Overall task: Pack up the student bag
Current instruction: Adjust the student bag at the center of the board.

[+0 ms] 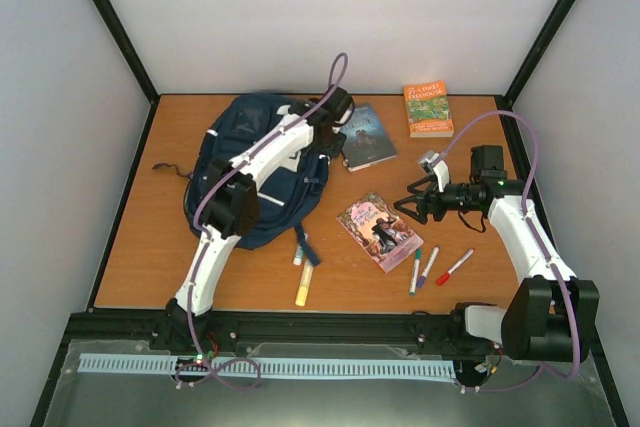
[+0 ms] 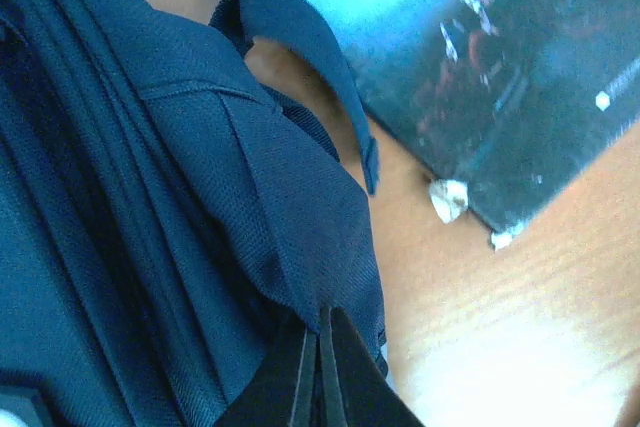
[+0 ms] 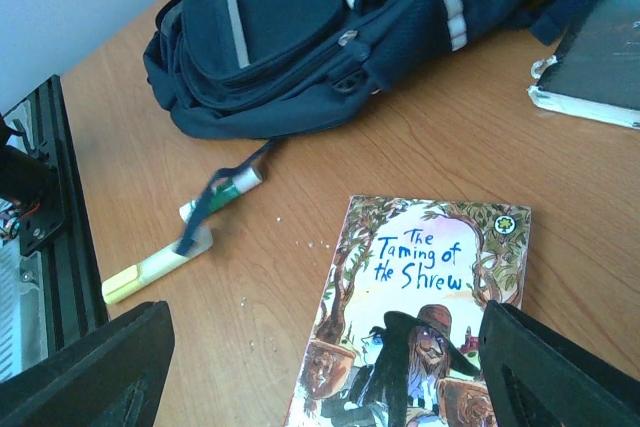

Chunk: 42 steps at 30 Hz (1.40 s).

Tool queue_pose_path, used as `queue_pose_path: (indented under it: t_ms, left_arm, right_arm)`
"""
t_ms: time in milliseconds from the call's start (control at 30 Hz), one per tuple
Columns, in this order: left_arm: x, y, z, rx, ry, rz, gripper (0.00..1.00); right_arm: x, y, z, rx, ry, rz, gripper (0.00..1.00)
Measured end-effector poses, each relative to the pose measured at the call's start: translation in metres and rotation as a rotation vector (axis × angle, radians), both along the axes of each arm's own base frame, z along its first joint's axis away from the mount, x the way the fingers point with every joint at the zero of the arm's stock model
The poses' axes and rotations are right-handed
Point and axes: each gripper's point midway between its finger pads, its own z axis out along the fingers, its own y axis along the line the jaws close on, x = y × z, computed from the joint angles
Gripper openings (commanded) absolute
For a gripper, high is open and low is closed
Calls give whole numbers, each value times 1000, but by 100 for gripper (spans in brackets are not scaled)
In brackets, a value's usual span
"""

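On tabletop (image 1: 130, 247), left end effector (image 2: 321, 332) pinches student bag (image 2: 150, 197) (top fabric).

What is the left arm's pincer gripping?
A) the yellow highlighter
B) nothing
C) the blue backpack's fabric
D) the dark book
C: the left wrist view shows the left pincer shut on a fold of the student bag, while the dark book lies apart from the pincer.

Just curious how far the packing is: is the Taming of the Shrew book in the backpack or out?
Out: the Taming of the Shrew book lies cover-up on the table, apart from the backpack.
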Motion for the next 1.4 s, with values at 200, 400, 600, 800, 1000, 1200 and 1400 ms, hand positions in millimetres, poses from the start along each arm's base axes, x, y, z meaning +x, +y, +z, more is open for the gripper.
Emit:
queue_pose_path:
  t_ms: [200, 400, 600, 800, 1000, 1200, 1400]
  left_arm:
    - [30, 16, -5, -130, 39, 74, 84]
    - [-6, 51, 10, -199, 73, 119, 100]
    - [-51, 108, 82, -315, -46, 222, 100]
    - [-56, 202, 70, -388, -65, 499, 100]
    - [-92, 276, 6, -394, 70, 806, 100]
    - [-116, 315, 4, -450, 58, 969, 100]
    - [-140, 331, -22, -470, 120, 1054, 100]
  right_arm:
    - [0, 0, 0, -3, 0, -1, 85]
    - [1, 0, -3, -5, 8, -2, 84]
    - [8, 3, -10, -42, 15, -17, 84]
    - [12, 44, -22, -149, 16, 65, 88]
    - [35, 81, -31, -183, 64, 40, 90]
    - [44, 119, -57, -214, 149, 74, 92]
    - [63, 156, -88, -245, 232, 111, 96]
